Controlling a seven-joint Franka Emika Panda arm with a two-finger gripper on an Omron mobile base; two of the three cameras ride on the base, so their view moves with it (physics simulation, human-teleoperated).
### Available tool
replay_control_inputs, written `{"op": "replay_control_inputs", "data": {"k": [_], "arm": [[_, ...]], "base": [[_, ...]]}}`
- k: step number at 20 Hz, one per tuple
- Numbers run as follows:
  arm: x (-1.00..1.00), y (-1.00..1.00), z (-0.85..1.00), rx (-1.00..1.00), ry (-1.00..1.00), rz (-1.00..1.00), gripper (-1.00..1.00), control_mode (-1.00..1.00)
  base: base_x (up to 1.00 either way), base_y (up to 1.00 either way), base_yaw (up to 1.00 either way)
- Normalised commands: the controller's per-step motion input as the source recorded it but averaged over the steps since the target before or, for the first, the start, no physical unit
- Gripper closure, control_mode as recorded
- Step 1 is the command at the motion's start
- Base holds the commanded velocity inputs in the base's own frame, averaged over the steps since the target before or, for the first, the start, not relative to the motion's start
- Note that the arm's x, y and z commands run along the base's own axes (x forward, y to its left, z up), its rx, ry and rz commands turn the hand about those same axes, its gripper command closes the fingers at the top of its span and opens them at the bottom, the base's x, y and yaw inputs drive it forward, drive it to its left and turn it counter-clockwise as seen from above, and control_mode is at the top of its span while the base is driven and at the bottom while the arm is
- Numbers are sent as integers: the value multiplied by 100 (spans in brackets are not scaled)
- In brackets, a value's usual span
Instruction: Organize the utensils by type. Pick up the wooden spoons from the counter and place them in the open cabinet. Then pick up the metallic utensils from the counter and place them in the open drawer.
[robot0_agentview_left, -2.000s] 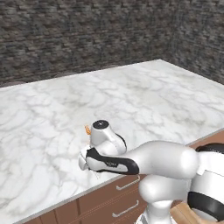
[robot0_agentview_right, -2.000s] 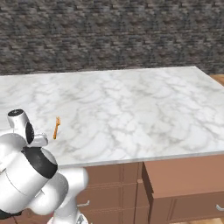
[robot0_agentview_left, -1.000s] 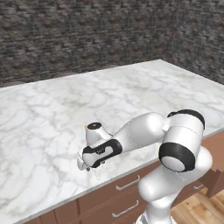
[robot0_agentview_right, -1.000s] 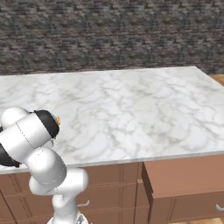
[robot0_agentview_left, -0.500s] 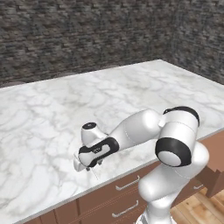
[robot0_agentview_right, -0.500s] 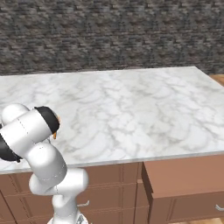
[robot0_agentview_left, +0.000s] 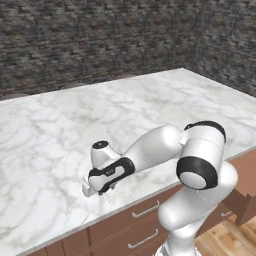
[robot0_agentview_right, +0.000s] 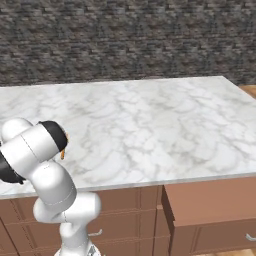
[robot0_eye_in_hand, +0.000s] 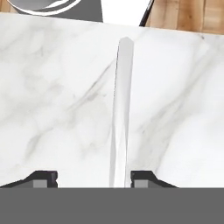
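The gripper (robot0_eye_in_hand: 94, 178) stands partly open astride the pale spoon (robot0_eye_in_hand: 121, 113), holding nothing yet; spoon lies flat on the worktop (robot0_eye_in_hand: 52, 96) near its front edge; pinch the handle squarely, lift straight.

pale spoon (robot0_eye_in_hand: 120, 118): one
orange-brown fork (robot0_agentview_right: 63, 153): one, only a sliver visible
counter (robot0_agentview_left: 150, 105): one
open drawer (robot0_agentview_right: 210, 205): one, at the near right
closed drawer handles (robot0_agentview_left: 145, 210): two

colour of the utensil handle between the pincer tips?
Pale silvery-white handle, clearest in the hand view.
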Motion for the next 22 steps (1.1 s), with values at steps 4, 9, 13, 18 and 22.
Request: {"op": "replay_control_inputs", "data": {"k": [4,9,13,18,22], "arm": [[0,37,-23,0,0,-5,100,-100],[0,39,-17,0,-1,-5,100,-100],[0,29,-9,0,-4,-5,100,-100],[0,3,0,4,-12,-8,100,-100],[-6,-5,15,10,-21,-24,100,-100]], "base": [[0,0,0],[0,0,0],[0,0,0],[0,0,0],[0,0,0]]}}
